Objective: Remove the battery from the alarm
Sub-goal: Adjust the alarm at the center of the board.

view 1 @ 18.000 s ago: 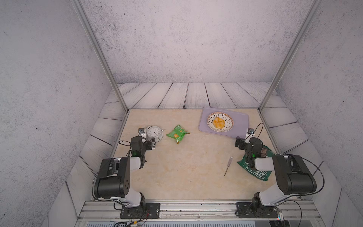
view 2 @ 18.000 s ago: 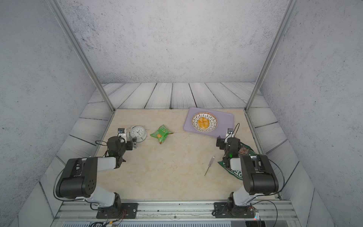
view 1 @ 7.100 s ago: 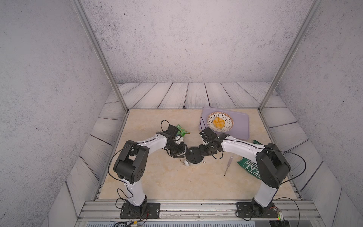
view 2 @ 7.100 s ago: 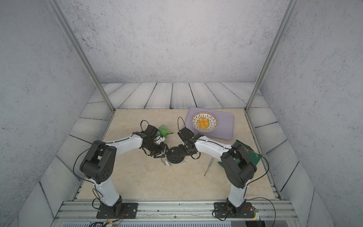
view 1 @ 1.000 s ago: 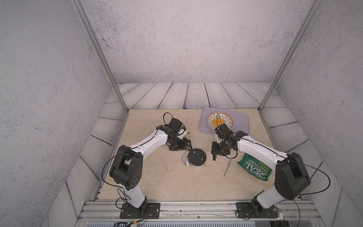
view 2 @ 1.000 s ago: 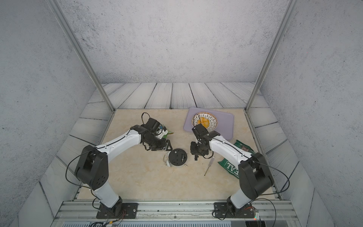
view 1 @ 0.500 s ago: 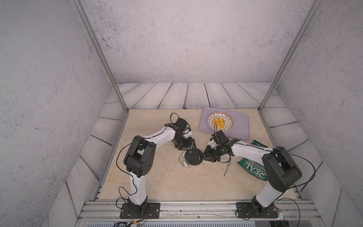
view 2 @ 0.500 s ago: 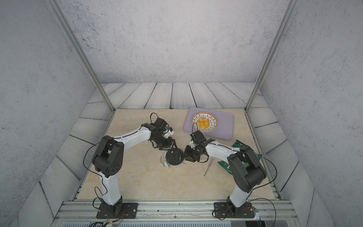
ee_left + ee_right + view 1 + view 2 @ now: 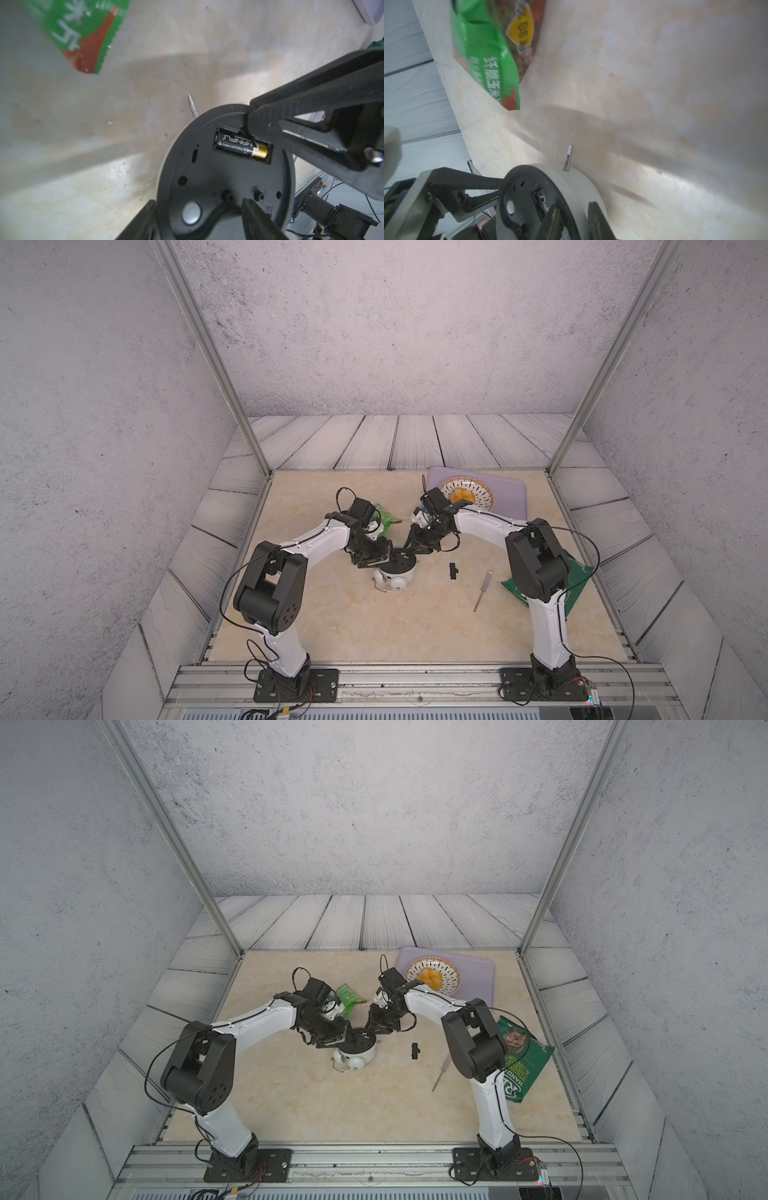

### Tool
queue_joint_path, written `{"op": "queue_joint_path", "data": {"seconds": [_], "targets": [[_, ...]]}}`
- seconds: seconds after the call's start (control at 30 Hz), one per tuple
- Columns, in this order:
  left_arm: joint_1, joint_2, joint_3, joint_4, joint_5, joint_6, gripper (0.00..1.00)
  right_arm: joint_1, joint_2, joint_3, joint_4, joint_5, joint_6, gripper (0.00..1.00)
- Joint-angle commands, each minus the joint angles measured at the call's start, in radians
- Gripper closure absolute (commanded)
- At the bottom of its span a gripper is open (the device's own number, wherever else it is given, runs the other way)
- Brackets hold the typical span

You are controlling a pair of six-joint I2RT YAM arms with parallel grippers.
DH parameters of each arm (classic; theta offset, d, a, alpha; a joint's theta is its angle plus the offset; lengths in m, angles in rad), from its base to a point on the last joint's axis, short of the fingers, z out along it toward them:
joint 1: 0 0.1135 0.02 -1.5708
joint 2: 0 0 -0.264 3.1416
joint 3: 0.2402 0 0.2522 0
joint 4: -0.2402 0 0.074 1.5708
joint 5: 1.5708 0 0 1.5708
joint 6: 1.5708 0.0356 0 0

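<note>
Right gripper (image 9: pixel 250 114) (jaws slightly apart) sits at the battery (image 9: pixel 239 145) in the alarm (image 9: pixel 218 176); left gripper (image 9: pixel 198 202), 2 jaws apart, straddles its rim.

Crowded at the middle of the tabletop (image 9: pixel 353 626) around the alarm (image 9: pixel 400 574), with the left gripper (image 9: pixel 384 560) at its left rim and the right gripper (image 9: pixel 406 551) reaching in from the far right. Barred on one side of the battery (image 9: pixel 239 145) by the right fingers (image 9: pixel 270 120) at the compartment's edge; uncovered otherwise. Open toward the near edge. Cluttered rightward by a small black piece (image 9: pixel 452 571) and a screwdriver (image 9: pixel 483 590). Hemmed behind by a green packet (image 9: pixel 386 519).
</note>
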Motion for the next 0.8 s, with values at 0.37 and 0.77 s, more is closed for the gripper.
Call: {"op": "queue_joint_path", "data": {"seconds": [0.37, 0.77], "targets": [[-0.025, -0.081, -0.092, -0.004, 0.120, -0.022, 0.33, -0.029, -0.313, -0.104, -0.199, 0.360, -0.222, 0.54], [-0.025, -0.141, -0.114, -0.047, 0.129, 0.019, 0.13, -0.223, -0.553, -0.486, -0.361, 0.570, -0.102, 0.47]]}}
